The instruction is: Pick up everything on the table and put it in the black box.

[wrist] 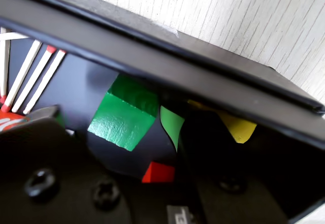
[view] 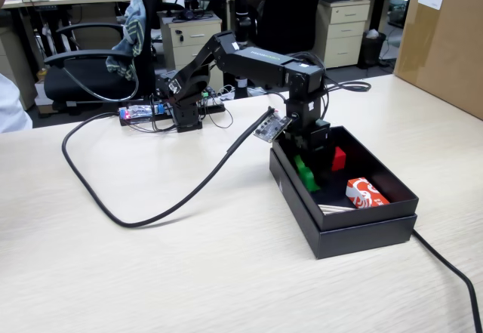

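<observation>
While the arm reaches down into the box, this is what shows:

Gripper (wrist: 152,148): inside the black box, pointing down. In wrist view the two black jaws stand apart, w/ a gap between them, so spread; nothing pinched between them as far as I can see.
Green cube (wrist: 124,115): lies on the box floor, free of the jaws, just beyond the left jaw in wrist view, near the long wall. In fixed view the green (view: 306,173) shows at the left inner wall, below the gripper. A second green patch beside the cube in wrist view; cannot tell if it is reflection or other thing.
Red cube (wrist: 158,172): on box floor, seen in the gap between the jaws, close to the gripper. In fixed view it sits right of the gripper, approx. mid-box.
Yellow cube (wrist: 238,127): against the long wall, partly hidden behind the right jaw in wrist view.
Matches (wrist: 30,76): white sticks w/ red heads, at the left in wrist view, on box floor.
Red-white packet (view: 366,193): in the near end of the box, fixed view.
Black box (view: 355,231): on the table, right of centre in fixed view, open top.
Table (view: 151,272): pale wood-grain; a black cable (view: 113,216) curves over it from the arm base.
Brown carton (view: 445,38): at far right, well apart from the box.
</observation>
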Controlling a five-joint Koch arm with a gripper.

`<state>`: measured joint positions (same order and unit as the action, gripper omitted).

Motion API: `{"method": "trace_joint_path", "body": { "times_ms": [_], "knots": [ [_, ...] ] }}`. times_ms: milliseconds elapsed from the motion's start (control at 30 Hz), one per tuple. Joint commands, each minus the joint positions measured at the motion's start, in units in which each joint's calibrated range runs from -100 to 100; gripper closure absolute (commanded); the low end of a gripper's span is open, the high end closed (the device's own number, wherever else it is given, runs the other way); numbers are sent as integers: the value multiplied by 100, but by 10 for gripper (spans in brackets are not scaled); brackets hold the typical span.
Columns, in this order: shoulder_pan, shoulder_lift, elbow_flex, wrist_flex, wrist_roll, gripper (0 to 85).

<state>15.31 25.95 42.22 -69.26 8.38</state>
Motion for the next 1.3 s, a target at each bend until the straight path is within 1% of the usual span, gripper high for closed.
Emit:
{"method": "trace_joint_path", "body": {
  "times_ms": [0, 33, 100, 200, 233, 367, 467, 600, 633, 700, 867, 967, 1000, 1133, 1233, 1267],
  "knots": [
    [-39, -846, 94, 19, 5, 410],
    [-54, -1132, 39, 19, 5, 410],
    [-93, -1855, -97, 19, 0, 380],
    [-190, -3026, -224, 19, -10, 379],
    [-259, -3737, -360, 19, -63, 379],
    [-449, -5183, -1040, 19, -190, 376],
    [-640, -6262, -2055, 88, -293, 362],
    [-869, -7776, -3769, 745, -440, 362],
    [-972, -8511, -4675, 1056, -464, 366],
    [-1084, -9256, -5545, 1410, -508, 367],
    [-1172, -10886, -7313, 2153, -547, 368],
    [-1187, -11551, -7984, 2403, -537, 368],
    [-1206, -11896, -8474, 2714, -532, 371],
    [-1309, -12595, -9616, 3259, -552, 370],
    [-1431, -12595, -9988, 3509, -615, 362],
    [-1499, -12595, -10287, 3777, -698, 363]
  ]
}}
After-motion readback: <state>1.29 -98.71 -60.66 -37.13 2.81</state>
